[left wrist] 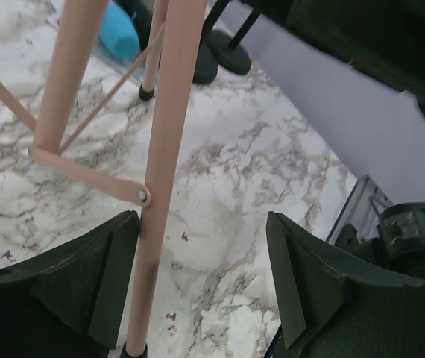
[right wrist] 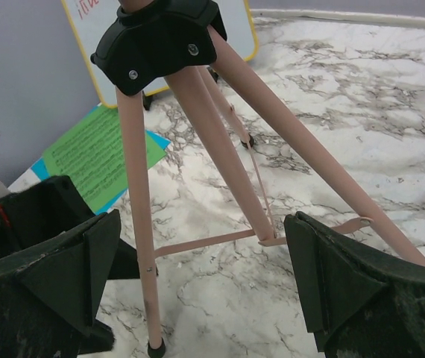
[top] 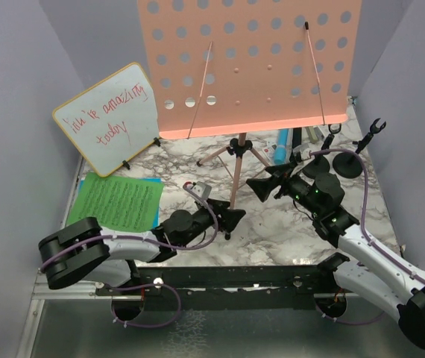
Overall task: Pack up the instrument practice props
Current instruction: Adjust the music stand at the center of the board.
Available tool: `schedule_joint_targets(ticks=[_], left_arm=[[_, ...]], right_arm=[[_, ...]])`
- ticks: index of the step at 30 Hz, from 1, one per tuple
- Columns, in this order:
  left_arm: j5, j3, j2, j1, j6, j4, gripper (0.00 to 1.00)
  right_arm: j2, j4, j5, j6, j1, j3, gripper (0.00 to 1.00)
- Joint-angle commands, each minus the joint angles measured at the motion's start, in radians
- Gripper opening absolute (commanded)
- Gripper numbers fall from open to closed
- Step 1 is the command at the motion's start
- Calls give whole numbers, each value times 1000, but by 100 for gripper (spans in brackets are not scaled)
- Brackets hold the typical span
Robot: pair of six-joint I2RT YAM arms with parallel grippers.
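Top external: pink stand (top: 236,160) stands upright mid-bench (top: 272,235), tray (top: 250,67) on top, tripod legs spread. Green sheet (top: 119,201) lies flat at left; mic holders (top: 343,160) at back right. Nothing looks packed yet.

Left wrist: left tool (left wrist: 201,261) is open. Near leg (left wrist: 160,216) passes between its fingers, touching or just beside the left-hand one, with a clear gap on the other side. The leg's long axis is steep, nearly upright, and crosses the closing line. The tool sits low, near the foot.

Right wrist: right tool (right wrist: 205,276) is spread wide and holds nothing. Hub (right wrist: 160,45) is above it; the legs fan down ahead of the gap.

Judgement: the left arm is nearer and already straddles the leg. A low grip risks tipping the stand, so the right tool should steady it higher up.
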Motion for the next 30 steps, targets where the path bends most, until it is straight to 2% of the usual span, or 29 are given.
schedule_joint_targets(ticks=[1,7,13,20,24,30], left_arm=[[-91,-24,-169,-6,87,8,78],[-148,-46,-366,40,180,-120,99],[25,-30,-415,222,191,-134,99],[235,19,-393,428,232,-114,99],[305,38,-348,474,286,-35,99],[443,113,-284,489,438,-5,99]], right_arm=[[-10,39,-5,-39,6,28,99],[-24,142,-41,-95,6,39,97],[6,324,-42,-153,5,52,93],[149,453,-74,-200,5,153,89],[234,511,-98,-208,6,192,86],[357,598,-138,-190,6,229,78]])
